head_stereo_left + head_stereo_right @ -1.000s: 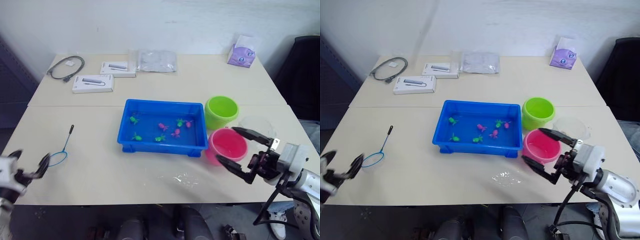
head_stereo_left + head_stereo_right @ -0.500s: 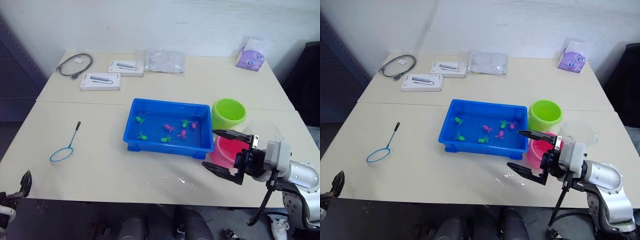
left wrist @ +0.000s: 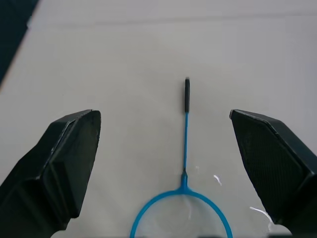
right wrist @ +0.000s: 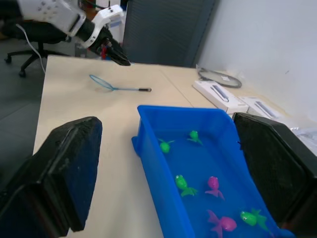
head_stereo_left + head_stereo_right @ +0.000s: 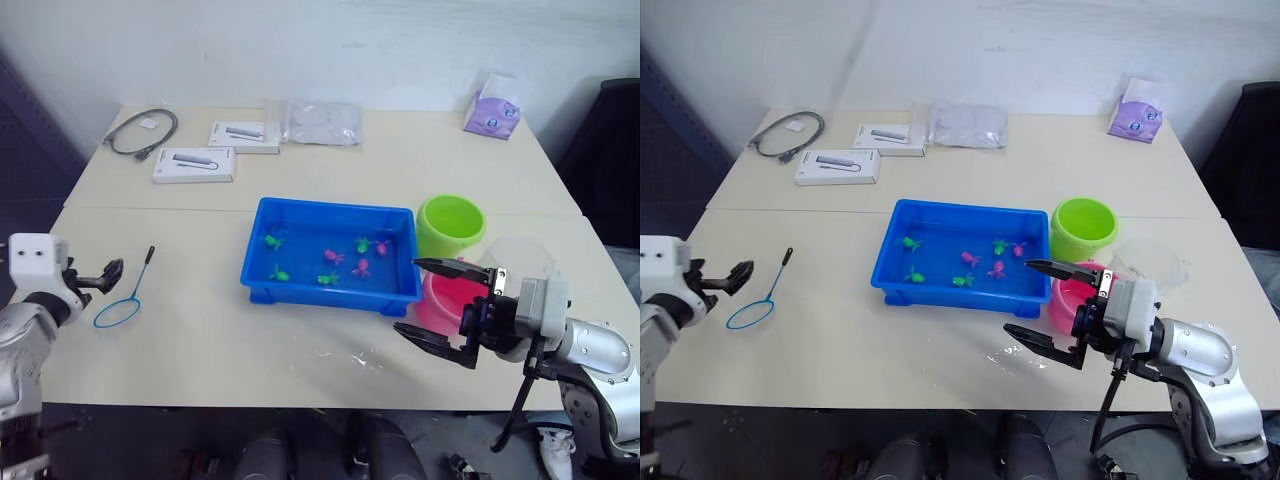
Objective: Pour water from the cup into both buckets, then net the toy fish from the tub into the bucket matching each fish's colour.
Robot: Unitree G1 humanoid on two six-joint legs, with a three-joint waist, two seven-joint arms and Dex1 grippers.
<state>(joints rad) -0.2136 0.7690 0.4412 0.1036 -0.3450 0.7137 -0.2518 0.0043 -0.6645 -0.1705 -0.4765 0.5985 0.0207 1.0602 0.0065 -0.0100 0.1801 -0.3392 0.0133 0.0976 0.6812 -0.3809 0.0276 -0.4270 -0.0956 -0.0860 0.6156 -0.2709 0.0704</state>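
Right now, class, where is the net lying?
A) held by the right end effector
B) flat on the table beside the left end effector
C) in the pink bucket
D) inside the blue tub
B: the net lies flat on the table, ungripped, by the open left end effector.

The left pincer (image 5: 108, 272) hovers low with its fingers spread; the right pincer (image 5: 436, 301) reaches forward, fingers wide apart.

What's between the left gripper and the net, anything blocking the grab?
Nothing visible. The left gripper is open over bare table, and the net lies flat between its fingers, hoop nearest, handle pointing away.
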